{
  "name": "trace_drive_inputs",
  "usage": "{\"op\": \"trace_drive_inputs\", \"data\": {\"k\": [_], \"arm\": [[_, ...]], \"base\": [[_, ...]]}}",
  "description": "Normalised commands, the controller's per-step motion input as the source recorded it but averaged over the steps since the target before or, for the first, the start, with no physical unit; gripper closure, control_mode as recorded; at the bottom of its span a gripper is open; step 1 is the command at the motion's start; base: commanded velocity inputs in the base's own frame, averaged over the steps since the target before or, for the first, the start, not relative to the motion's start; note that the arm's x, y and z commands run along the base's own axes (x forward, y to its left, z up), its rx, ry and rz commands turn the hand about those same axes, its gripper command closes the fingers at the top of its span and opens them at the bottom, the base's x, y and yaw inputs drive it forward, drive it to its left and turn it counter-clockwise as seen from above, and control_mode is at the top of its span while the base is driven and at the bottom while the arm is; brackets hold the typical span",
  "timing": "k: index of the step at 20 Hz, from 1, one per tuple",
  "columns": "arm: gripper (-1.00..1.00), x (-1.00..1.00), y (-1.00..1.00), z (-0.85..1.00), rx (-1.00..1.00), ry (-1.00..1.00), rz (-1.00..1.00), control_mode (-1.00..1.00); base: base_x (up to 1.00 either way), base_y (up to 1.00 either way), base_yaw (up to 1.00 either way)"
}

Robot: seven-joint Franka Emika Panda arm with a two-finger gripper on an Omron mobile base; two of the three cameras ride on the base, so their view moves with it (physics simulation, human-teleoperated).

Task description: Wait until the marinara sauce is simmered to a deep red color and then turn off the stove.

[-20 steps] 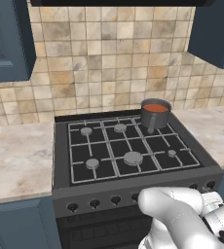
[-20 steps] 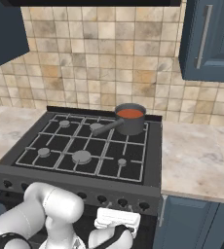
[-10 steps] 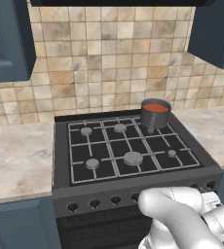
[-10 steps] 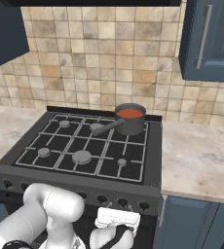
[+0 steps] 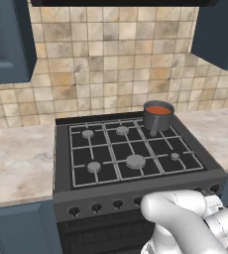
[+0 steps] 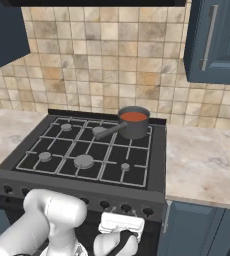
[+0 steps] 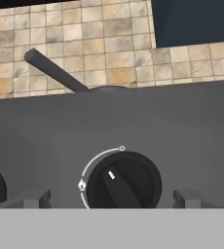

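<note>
The marinara sauce (image 5: 158, 109) is looking smooth and orange-red. It is filling a small grey saucepan (image 5: 158, 118) right up near the rim. The top of the sauce is making a flat round shape.

The saucepan is sitting on the back right burner of the stove (image 5: 131, 149), close to the tiled wall (image 5: 111, 59). The stove is wide and dark grey, with light grey grates on top and round grey burners. A row of black knobs is running along its front. A pale stone counter (image 5: 17, 163) is lying on each side of the stove.

In the right base view, the pan's short handle (image 6: 109, 131) is pointing away from the pan toward the front left of the stove. In the hand view, the handle (image 7: 53, 72) is showing as a dark bar that is slanting up to the left above the stove's front edge.

The gripper (image 7: 111, 199) is waiting low in front of the stove, well below the sauce and far from it. It is facing one black knob (image 7: 123, 181) on the front panel. The knob is sitting between the two fingers (image 7: 33, 200), but they are not touching it. The fingers are spread wide apart and are holding nothing. The knob's long raised bar is slanting, and its small white mark is pointing up and to the left. A thin white curved line is running around the knob's upper left side.
</note>
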Motion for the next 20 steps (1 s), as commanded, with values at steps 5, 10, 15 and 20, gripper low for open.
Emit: {"op": "trace_drive_inputs", "data": {"k": [5, 10, 15, 20], "arm": [[-1.00, 0.13, -0.04, -0.01, 0.02, 0.00, 0.00, -1.00], [-1.00, 0.12, -0.02, -0.02, 0.01, 0.00, 0.00, -1.00], [-1.00, 0.12, 0.00, -0.02, 0.00, 0.00, 0.00, -1.00], [-1.00, 0.01, 0.00, 0.00, 0.00, 0.00, 0.00, -1.00]], "base": [[0.00, 0.00, 0.00], [0.00, 0.00, 0.00], [0.00, 0.00, 0.00], [0.00, 0.00, 0.00]]}}
